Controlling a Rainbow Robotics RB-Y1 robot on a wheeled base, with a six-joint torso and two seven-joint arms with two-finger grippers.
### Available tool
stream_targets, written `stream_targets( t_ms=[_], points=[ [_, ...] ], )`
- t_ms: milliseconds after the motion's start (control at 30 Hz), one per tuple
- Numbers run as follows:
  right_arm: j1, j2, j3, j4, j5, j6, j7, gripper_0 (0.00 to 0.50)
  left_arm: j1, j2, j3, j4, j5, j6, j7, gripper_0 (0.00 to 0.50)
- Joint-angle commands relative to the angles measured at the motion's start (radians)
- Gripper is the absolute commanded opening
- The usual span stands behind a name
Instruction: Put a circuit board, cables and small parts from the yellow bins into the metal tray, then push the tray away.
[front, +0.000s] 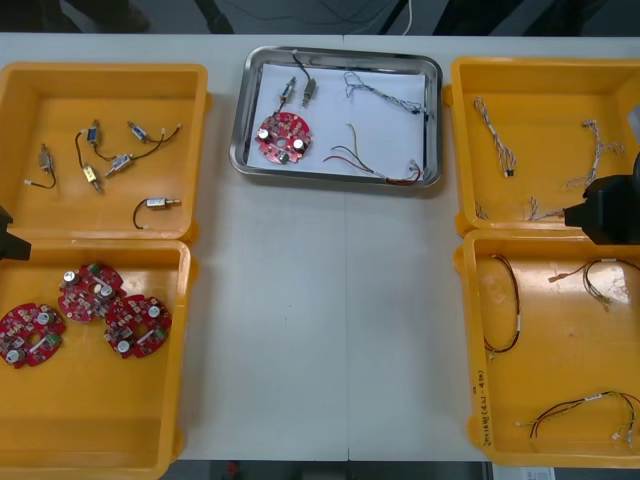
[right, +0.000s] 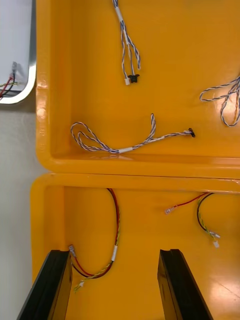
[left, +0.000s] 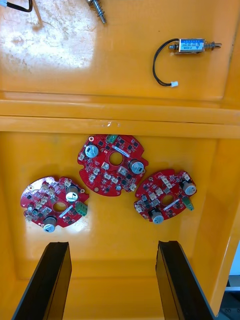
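The metal tray (front: 338, 180), white inside, stands at the table's far middle. It holds a red circuit board (front: 284, 137), two small metal parts (front: 299, 90), a blue and white cable (front: 386, 92) and a red and yellow cable (front: 366, 164). My right gripper (right: 114, 286) hangs open over the near right bin (right: 150, 225); a red and yellow cable (right: 114, 240) lies just ahead of its fingers. Over the near left bin (left: 120, 250) my left gripper (left: 111, 281) is open, with three circuit boards (left: 113, 164) ahead of it. Nothing sits between either pair of fingers.
The far left bin (front: 60, 205) holds several small metal parts with black cables. Blue and white cables lie in the far right bin (front: 545, 190), red and yellow ones in the near right bin (front: 560, 350). Bare table (front: 320, 320) runs between the bins.
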Motion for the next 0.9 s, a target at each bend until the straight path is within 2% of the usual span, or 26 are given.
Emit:
stream_targets(
  t_ms=[33,300,633,900],
  points=[
    [0.051,-0.057,-0.022,-0.001,0.023,0.003,0.092,0.5,0.016,0.019,0.029,-0.024,0.006,0.006,-0.104,0.5],
    [0.109,-0.06,-0.03,0.045,0.013,0.003,0.077,0.5,0.016,0.019,0.029,-0.024,0.006,0.006,-0.104,0.5],
    [0.108,-0.06,-0.079,0.142,-0.003,0.003,0.084,0.5,0.016,0.019,0.029,-0.024,0.006,0.006,-0.104,0.5],
    [0.102,-0.06,-0.092,0.153,0.048,0.003,0.089,0.5,0.016,0.019,0.029,-0.024,0.006,0.006,-0.104,0.5]
  ],
)
